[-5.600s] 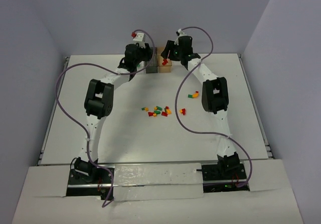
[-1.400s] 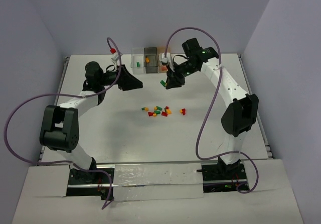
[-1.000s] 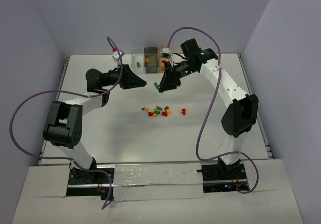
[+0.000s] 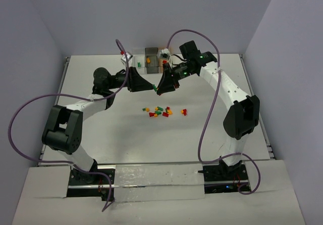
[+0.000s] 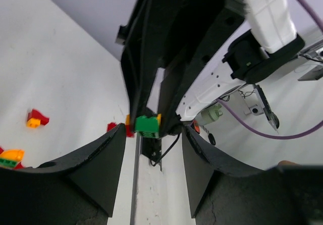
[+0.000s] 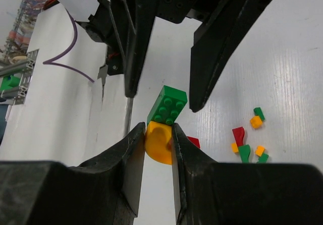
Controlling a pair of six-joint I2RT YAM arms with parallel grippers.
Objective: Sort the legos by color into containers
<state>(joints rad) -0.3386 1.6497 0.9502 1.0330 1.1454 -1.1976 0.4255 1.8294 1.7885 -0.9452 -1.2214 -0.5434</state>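
My right gripper (image 4: 160,88) is shut on an orange-yellow lego (image 6: 160,143) with a green brick (image 6: 168,105) stuck to its top, held above the table. My left gripper (image 4: 147,86) is open and faces it tip to tip. Its fingers (image 6: 132,48) stand on either side of the green brick (image 5: 147,125) without touching it. The remaining legos (image 4: 159,112) lie scattered mid-table. The clear container (image 4: 135,61) and the dark grey container (image 4: 151,56) stand at the back edge. The orange-tinted container (image 4: 162,53) is mostly hidden behind the right arm.
The two grippers meet in mid-air in front of the containers, a little behind the lego pile. A red and orange piece (image 4: 184,112) lies apart to the right of the pile. Purple cables loop off both arms.
Both grippers left the containers. The right gripper has moved left and forward carrying the yellow-green piece. The left gripper has swung right until its open fingers flank the green brick.
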